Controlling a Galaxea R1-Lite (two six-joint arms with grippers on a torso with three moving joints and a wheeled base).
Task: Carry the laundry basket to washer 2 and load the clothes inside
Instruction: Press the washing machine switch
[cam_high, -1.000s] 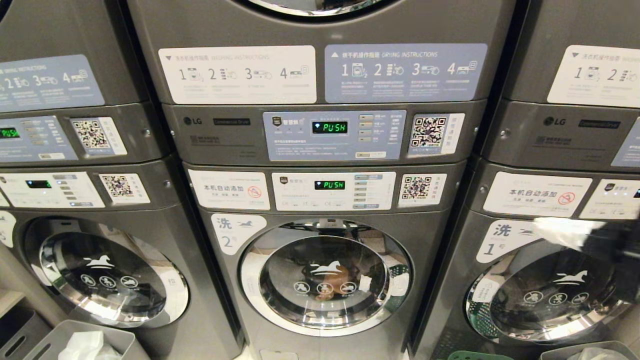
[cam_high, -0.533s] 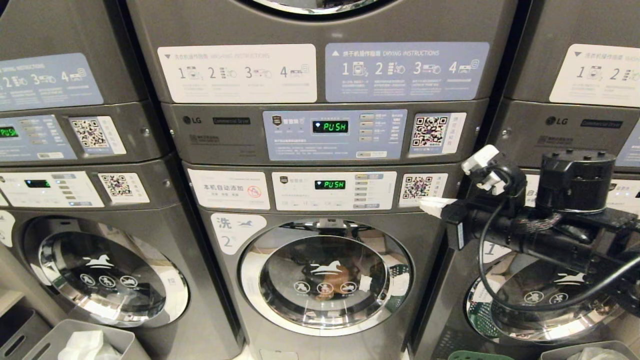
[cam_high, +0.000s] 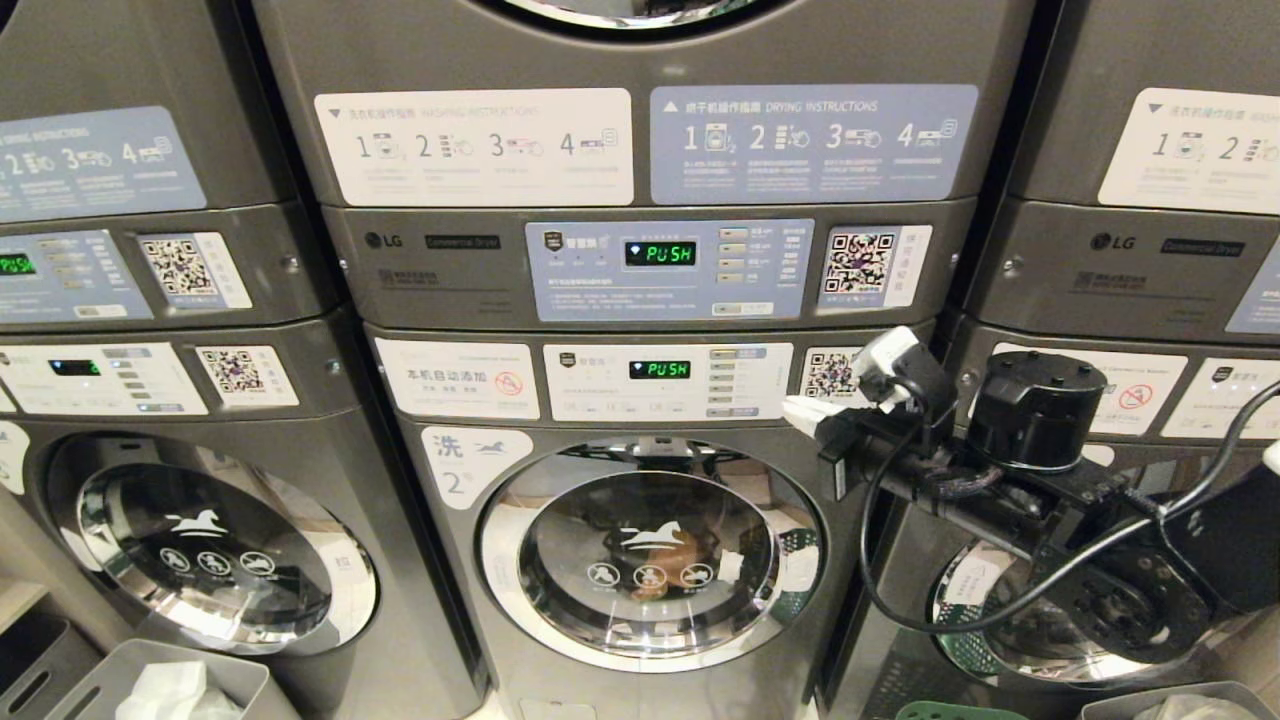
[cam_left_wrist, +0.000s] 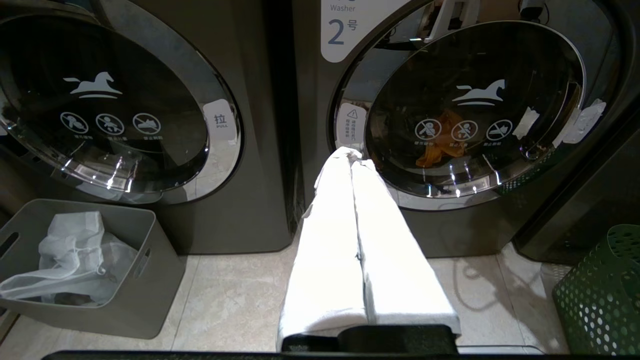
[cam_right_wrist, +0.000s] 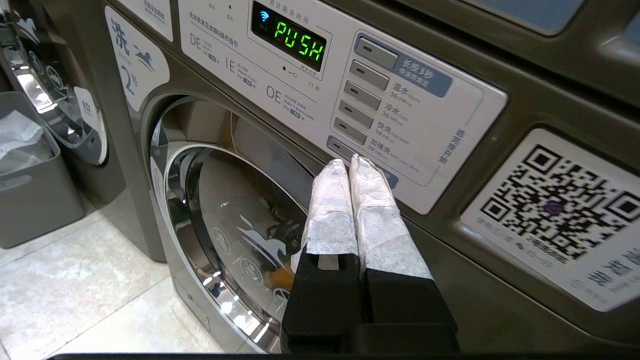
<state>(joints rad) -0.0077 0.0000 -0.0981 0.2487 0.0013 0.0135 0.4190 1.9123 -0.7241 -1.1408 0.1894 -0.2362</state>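
Washer 2 stands in the middle with its round glass door closed and its display reading PUSH. Something orange, one of the clothes, shows behind the door glass. My right gripper is shut and empty, held level at the washer's control panel. Its white-wrapped tips are at the lowest button of the panel; I cannot tell whether they touch it. My left gripper is shut and empty, low in front of the door's lower left rim. The green laundry basket stands on the floor to the washer's right; its rim barely shows.
Washer 1 is on the right and a like machine on the left, with dryers stacked above. A grey bin with a white bag stands on the floor at the left. Another grey bin is at the bottom right.
My right arm has come down into the head view from the right and swung left, bringing its shut gripper to washer 2's control panel. The left arm has not moved.
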